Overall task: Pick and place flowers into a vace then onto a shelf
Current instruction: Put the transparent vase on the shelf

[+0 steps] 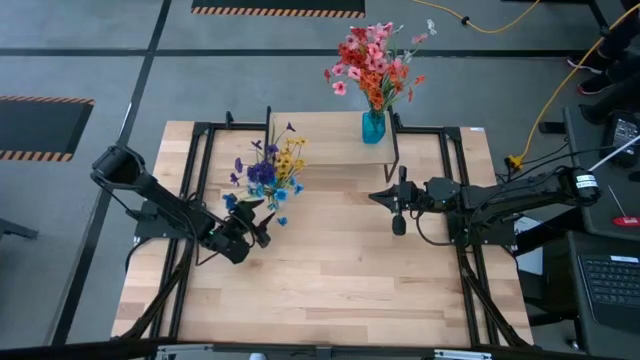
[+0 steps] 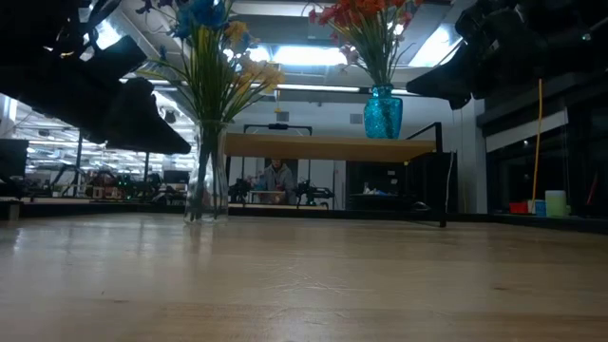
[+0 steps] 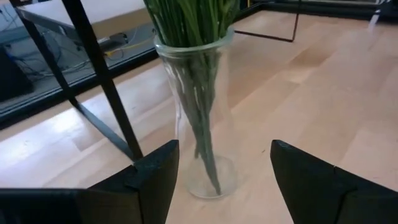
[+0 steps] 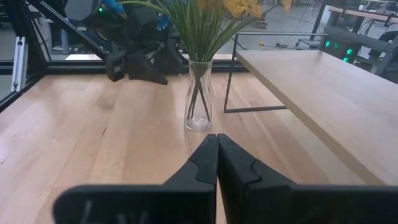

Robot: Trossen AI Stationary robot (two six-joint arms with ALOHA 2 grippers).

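The clear glass vase (image 3: pixel 200 118) of blue, purple and yellow flowers (image 1: pixel 268 170) stands on the counter (image 1: pixel 330 270), left of centre, just before the shelf (image 1: pixel 320 128) along its far edge. The left gripper (image 3: pixel 219 177) faces it partly open, empty — best to close squarely, low on the glass, below the stems' spread. The right gripper (image 4: pixel 217 163) waits pressed closed, empty, right of centre.
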